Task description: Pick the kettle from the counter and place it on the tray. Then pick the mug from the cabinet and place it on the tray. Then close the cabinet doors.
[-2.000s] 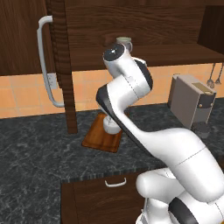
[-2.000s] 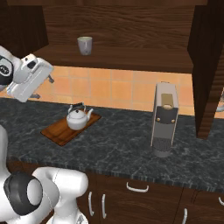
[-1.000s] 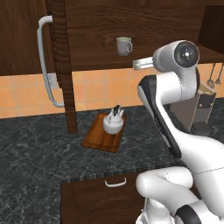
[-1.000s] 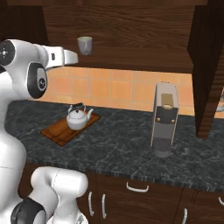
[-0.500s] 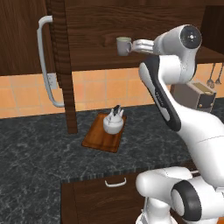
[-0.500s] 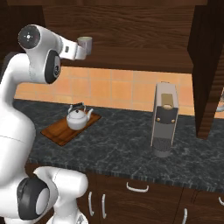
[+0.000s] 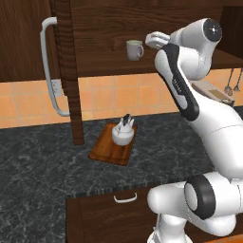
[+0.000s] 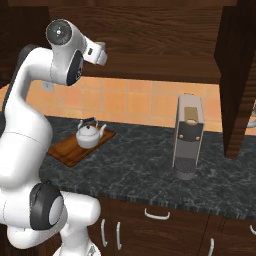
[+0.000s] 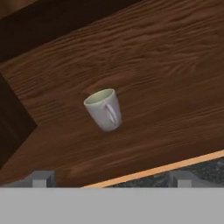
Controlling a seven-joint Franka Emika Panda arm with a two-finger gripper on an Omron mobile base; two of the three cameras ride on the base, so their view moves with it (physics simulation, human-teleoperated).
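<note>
Hand view: mug (image 9: 103, 109) upright on the wood-grain shelf of the cabinet (image 9: 166, 70), handle turned toward the camera, greenish inside showing at the rim. Gripper (image 9: 112, 178) released, jaws spread wide, its two finger tips (image 9: 40, 178) low at either side of the frame, well short of the mug and touching nothing.

Left base view: mug (image 7: 134, 50) standing on the cabinet (image 7: 99, 61) shelf, with the gripper (image 7: 153, 40) raised to shelf height just to the right of it, apart from it. Below, kettle (image 7: 123, 133) sitting on the tray (image 7: 107, 151), toward the tray's far end, dark handle up. Tray flat on the counter (image 7: 42, 166), near the foot of an open cabinet door (image 7: 66, 71) with its long silver bar handle (image 7: 47, 71) facing left.

Right base view: gripper (image 8: 99, 52) reaching into the cabinet (image 8: 165, 55) above the tiled wall. Kettle (image 8: 89, 134) on the tray (image 8: 70, 147), spout to the right. Farther right on the counter (image 8: 135, 175), well apart from the tray, a boxy grey-brown appliance (image 8: 188, 135). Second open cabinet door (image 8: 239, 80) at the right edge.
</note>
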